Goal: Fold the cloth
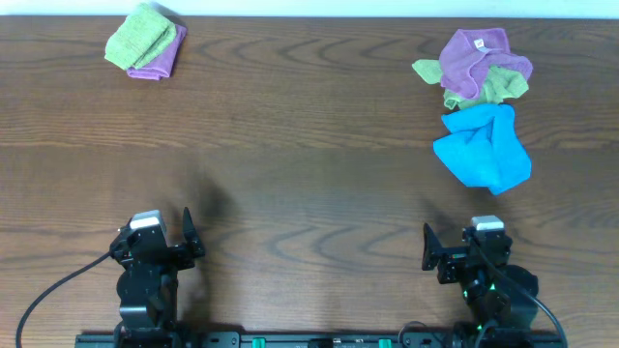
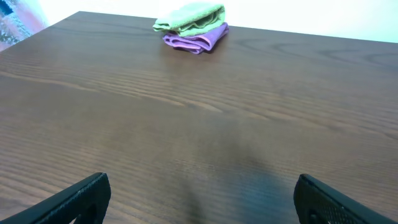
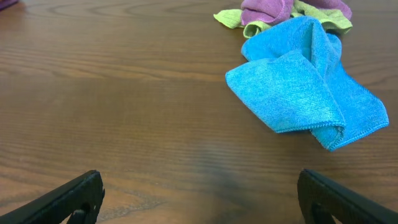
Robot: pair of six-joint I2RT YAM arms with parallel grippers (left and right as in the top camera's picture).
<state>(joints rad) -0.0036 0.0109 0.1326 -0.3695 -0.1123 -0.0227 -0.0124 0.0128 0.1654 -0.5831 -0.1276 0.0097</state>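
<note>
A crumpled blue cloth lies at the right of the table; it also shows in the right wrist view. Behind it sit a crumpled purple cloth and a green cloth. At the far left, a folded green cloth rests on a folded purple cloth, also in the left wrist view. My left gripper is open and empty near the front edge. My right gripper is open and empty, in front of the blue cloth.
The brown wooden table spans the view. Both arm bases stand at the front edge, the left arm and the right arm.
</note>
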